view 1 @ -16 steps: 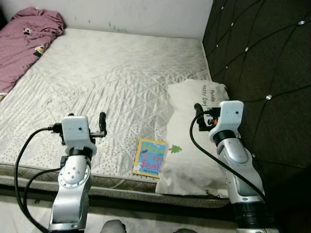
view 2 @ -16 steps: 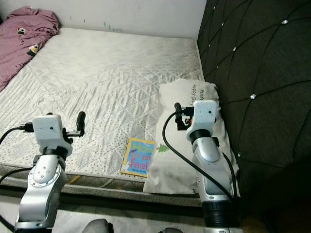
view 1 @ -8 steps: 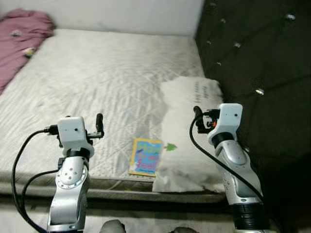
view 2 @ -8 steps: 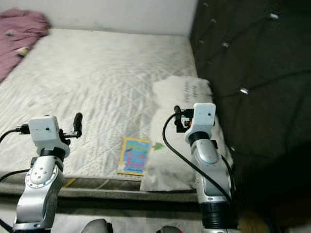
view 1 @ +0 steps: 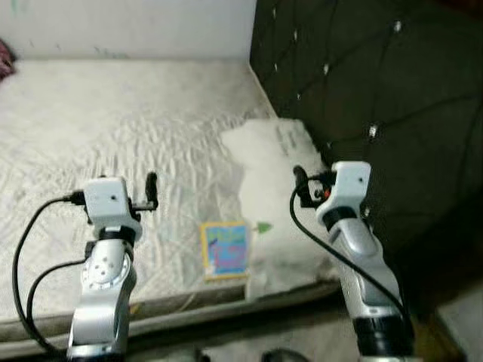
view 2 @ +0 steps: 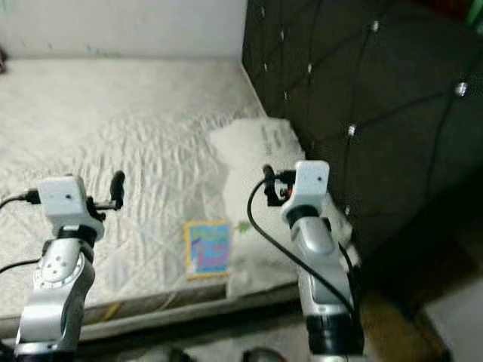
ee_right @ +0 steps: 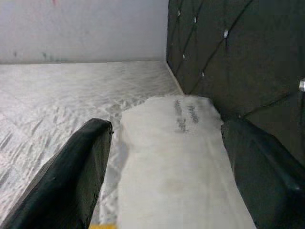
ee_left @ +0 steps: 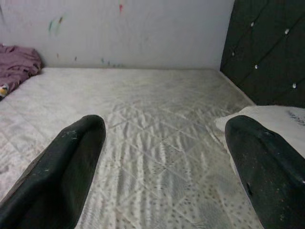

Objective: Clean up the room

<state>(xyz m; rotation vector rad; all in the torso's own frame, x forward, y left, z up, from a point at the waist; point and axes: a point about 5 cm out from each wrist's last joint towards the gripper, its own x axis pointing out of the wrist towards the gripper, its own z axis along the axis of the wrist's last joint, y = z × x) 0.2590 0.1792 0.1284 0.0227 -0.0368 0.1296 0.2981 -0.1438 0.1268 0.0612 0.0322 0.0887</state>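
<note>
I see both arms raised over the near edge of the bed: my left pincer is spread wide with nothing in it above the bare quilted mattress, and my right pincer is equally wide and empty high above the white pillow. The pillow lies at the right, against the dark tufted headboard. A colourful book lies flat near the mattress edge between the arms, touching the pillow's left side.
</note>
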